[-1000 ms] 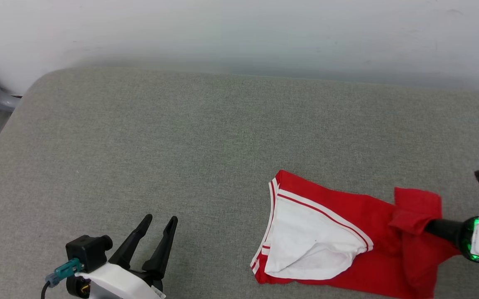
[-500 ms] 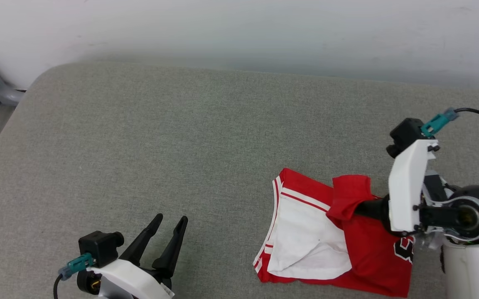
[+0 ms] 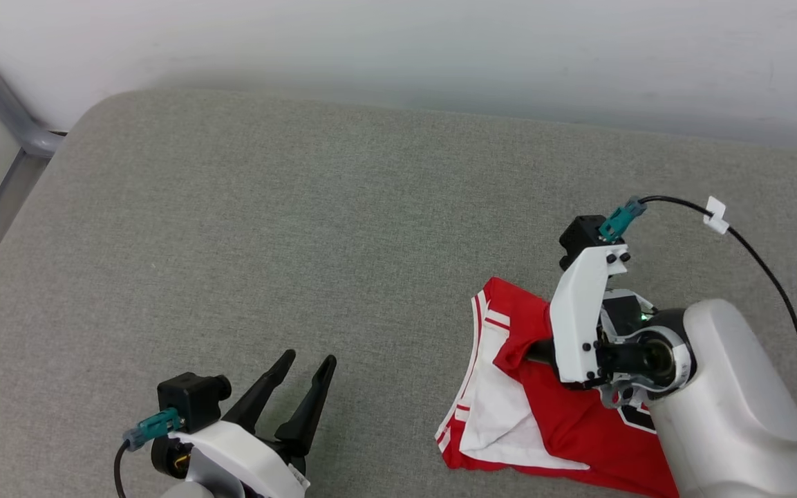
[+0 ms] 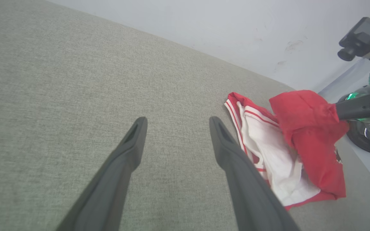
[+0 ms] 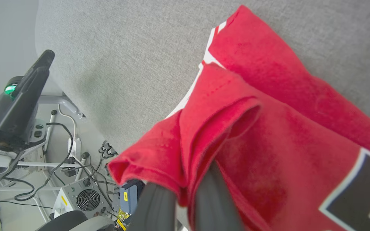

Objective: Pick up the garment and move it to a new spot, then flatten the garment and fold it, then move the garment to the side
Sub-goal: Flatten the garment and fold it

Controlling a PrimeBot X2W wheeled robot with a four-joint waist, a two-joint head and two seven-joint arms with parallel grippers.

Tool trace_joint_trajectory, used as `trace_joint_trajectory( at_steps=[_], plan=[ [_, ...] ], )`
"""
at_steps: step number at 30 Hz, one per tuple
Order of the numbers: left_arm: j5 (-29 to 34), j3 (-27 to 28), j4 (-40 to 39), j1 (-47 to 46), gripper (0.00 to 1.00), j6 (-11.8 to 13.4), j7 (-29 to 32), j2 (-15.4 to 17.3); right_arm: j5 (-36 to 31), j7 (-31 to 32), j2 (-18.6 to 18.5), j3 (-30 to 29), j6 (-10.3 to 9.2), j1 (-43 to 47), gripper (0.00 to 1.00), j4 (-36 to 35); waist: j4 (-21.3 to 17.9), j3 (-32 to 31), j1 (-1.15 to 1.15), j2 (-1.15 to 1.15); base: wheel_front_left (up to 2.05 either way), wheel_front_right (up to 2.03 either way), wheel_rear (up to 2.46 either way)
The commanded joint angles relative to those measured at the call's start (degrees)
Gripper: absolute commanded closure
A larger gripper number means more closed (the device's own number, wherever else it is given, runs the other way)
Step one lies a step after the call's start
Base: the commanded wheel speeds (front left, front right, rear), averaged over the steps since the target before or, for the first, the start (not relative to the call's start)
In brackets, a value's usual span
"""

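one edge of garment [image 3: 564,425] in right gripper [image 5: 185,189]

Bright, even, diffuse light; shadows soft and faint; wrist views bend at the edges; their near foreground blurs.

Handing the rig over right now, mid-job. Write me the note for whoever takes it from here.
Left gripper: open, empty, over the grey cushion, apart from the garment.
Right gripper: shut on a red edge of the garment, raised over the rest of it.
Garment: front right of the cushion, partly doubled over.
Done: fold begun.
Left: lay the edge down, release, finish folding, move it aside.
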Motion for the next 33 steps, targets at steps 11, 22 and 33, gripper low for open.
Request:
trace_joint_trajectory(
  at_steps=[11,22,33],
  plan=[
    [-1.19,-1.65,0.93,-1.25,0.00,-0.14,-0.30,0.32,1.00,-9.93,0.53,6.32,-0.05,-4.20,0.76,13.19,0.67,-0.04,0.00,0.00,0.00,0.00,0.00],
    [-1.85,-1.01,0.99,-0.53,0.00,-0.14,-0.37,0.84,11.01,-13.26,0.26,7.60,-0.05,-5.10,0.00,12.72,-1.06,-1.44,0.00,0.00,0.00,0.00,0.00],
    [0.43,1.63,-2.48,1.03,0.00,-0.14,-0.37,0.45,12.54,-28.40,-11.63,6.45,-0.05,6.02,0.00,-7.30,-2.27,-1.38,0.00,0.00,0.00,0.00,0.00]
  ],
)
